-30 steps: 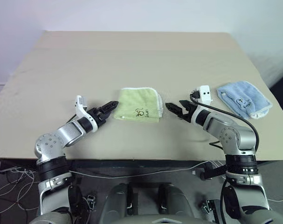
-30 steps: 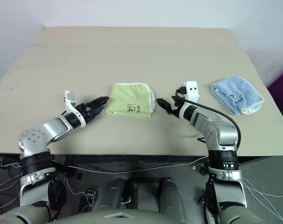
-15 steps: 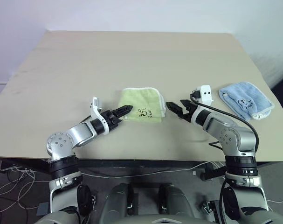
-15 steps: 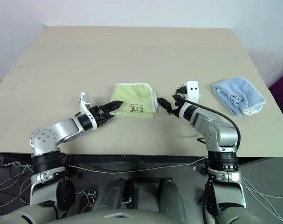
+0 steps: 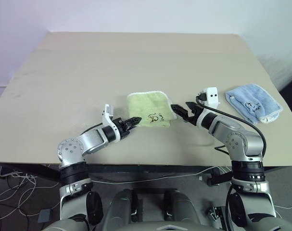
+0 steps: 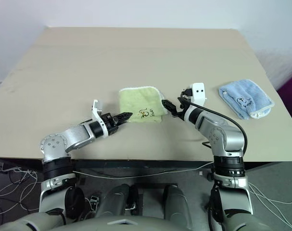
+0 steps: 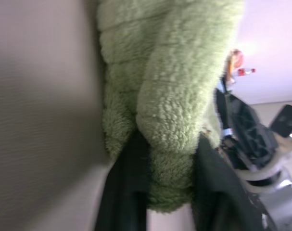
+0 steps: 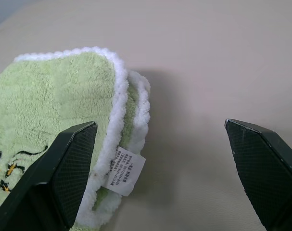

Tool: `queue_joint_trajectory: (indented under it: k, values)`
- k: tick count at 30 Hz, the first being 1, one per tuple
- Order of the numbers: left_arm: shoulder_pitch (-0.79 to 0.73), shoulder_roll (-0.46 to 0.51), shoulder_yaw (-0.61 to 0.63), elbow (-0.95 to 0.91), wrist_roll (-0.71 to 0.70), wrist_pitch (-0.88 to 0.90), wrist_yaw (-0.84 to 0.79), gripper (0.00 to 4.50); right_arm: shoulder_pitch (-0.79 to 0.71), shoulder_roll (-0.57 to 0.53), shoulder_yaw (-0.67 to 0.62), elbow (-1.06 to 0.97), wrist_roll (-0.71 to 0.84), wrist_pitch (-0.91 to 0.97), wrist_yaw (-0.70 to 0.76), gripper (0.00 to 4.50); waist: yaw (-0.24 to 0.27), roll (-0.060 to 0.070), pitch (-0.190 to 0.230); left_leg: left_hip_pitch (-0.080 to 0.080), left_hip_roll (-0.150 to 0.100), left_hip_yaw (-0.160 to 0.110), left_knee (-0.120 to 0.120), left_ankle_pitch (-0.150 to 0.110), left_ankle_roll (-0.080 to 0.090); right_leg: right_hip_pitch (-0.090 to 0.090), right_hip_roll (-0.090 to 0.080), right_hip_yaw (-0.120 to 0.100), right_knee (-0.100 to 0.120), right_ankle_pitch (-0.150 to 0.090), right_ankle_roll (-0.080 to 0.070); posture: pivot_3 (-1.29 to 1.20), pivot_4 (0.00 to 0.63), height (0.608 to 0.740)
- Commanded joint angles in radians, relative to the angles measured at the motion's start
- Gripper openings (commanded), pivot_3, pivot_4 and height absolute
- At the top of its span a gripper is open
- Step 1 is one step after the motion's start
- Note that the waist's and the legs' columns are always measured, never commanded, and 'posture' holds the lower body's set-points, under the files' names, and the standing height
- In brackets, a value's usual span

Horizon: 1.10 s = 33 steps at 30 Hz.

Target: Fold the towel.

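Two grippers flank the folded light green towel (image 5: 148, 109) at the middle of the tan table (image 5: 136, 57). The left gripper (image 5: 134, 121) pinches the towel's near-left corner; the right gripper (image 5: 178, 111) hangs wide open at its right edge. A blue cloth (image 5: 252, 102) lies far right.

A broad beige surface (image 5: 136, 62) with a matte, even finish runs back to a plain pale wall (image 5: 136, 14). At the right, past its edge, the wall continues white, with a dark patch (image 5: 291, 86) beside it, possibly furniture. Below the near edge lies a grey floor (image 5: 20, 192) strewn with loose cables (image 5: 11, 180). Lighting is soft and diffuse.
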Motion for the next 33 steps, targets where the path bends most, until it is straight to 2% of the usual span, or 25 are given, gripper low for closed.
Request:
queue_joint_trajectory:
  k: [1, 9, 14, 18, 22, 25, 27, 30, 33]
  values:
    - [0.009, -0.010, 0.013, 0.016, -0.018, -0.010, 0.023, 0.04, -0.017, 0.008, -0.011, -0.057, 0.006, -0.024, -0.005, 4.50, -0.001, 0.000, 0.000, 0.000, 0.000, 0.000, 0.000, 0.000, 0.000, 0.000, 0.000, 0.000, 0.000, 0.000, 0.000, 0.00, 0.150, 0.740]
    - [-0.026, -0.021, 0.066, 0.021, -0.082, -0.082, 0.101, 0.04, -0.020, 0.004, -0.017, -0.064, 0.007, -0.028, -0.010, 4.50, -0.002, 0.000, 0.000, 0.000, 0.001, 0.000, 0.000, 0.000, 0.000, 0.000, 0.000, 0.000, 0.000, 0.000, 0.000, 0.00, 0.150, 0.740]
    - [-0.188, 0.046, 0.138, 0.059, -0.095, -0.233, 0.143, 0.04, -0.037, -0.005, -0.026, -0.060, 0.005, -0.035, -0.011, 4.50, -0.004, -0.001, 0.001, -0.001, 0.002, 0.000, 0.000, 0.000, 0.000, -0.002, 0.001, 0.000, 0.000, 0.000, 0.000, 0.00, 0.150, 0.740]
    - [-0.341, 0.174, 0.186, 0.170, -0.022, -0.400, 0.082, 0.04, -0.048, 0.002, -0.019, -0.051, 0.002, -0.043, -0.012, 4.50, -0.005, -0.001, 0.001, -0.002, 0.002, 0.001, -0.001, 0.000, 0.000, -0.003, 0.001, 0.000, 0.000, 0.000, 0.000, 0.00, 0.150, 0.740]
    - [-0.400, 0.337, 0.204, 0.316, 0.105, -0.592, -0.015, 0.04, -0.047, 0.011, -0.011, -0.056, 0.001, -0.050, -0.015, 4.50, -0.021, -0.001, 0.001, -0.002, 0.002, 0.003, -0.002, 0.000, 0.000, -0.003, 0.002, 0.000, -0.001, 0.000, 0.000, 0.00, 0.150, 0.740]
    - [-0.357, 0.434, 0.232, 0.407, 0.206, -0.742, -0.056, 0.04, -0.034, 0.014, -0.017, -0.065, 0.004, -0.054, -0.019, 4.50, -0.029, -0.001, 0.001, -0.002, 0.002, 0.003, -0.003, 0.000, -0.001, -0.003, 0.002, 0.000, -0.001, 0.000, 0.001, 0.00, 0.150, 0.740]
    - [-0.298, 0.454, 0.275, 0.436, 0.221, -0.793, -0.054, 0.04, -0.025, 0.016, -0.019, -0.069, 0.004, -0.056, -0.021, 4.50, -0.031, -0.001, 0.001, -0.002, 0.002, 0.003, -0.003, 0.000, -0.001, -0.004, 0.002, 0.000, -0.001, -0.001, 0.001, 0.00, 0.150, 0.740]
    - [-0.178, 0.429, 0.341, 0.420, 0.209, -0.824, -0.016, 0.04, -0.017, 0.018, -0.016, -0.068, 0.003, -0.060, -0.022, 4.50, -0.031, -0.001, 0.002, -0.002, 0.002, 0.003, -0.003, 0.000, -0.001, -0.004, 0.002, 0.001, -0.001, -0.001, 0.001, 0.00, 0.150, 0.740]
    - [-0.045, 0.360, 0.390, 0.329, 0.173, -0.811, 0.047, 0.04, -0.017, 0.010, -0.005, -0.045, -0.010, -0.069, -0.012, 4.50, -0.025, -0.003, 0.002, -0.002, 0.002, 0.003, -0.003, 0.000, -0.001, -0.004, 0.001, 0.001, -0.001, 0.000, 0.001, 0.00, 0.150, 0.740]
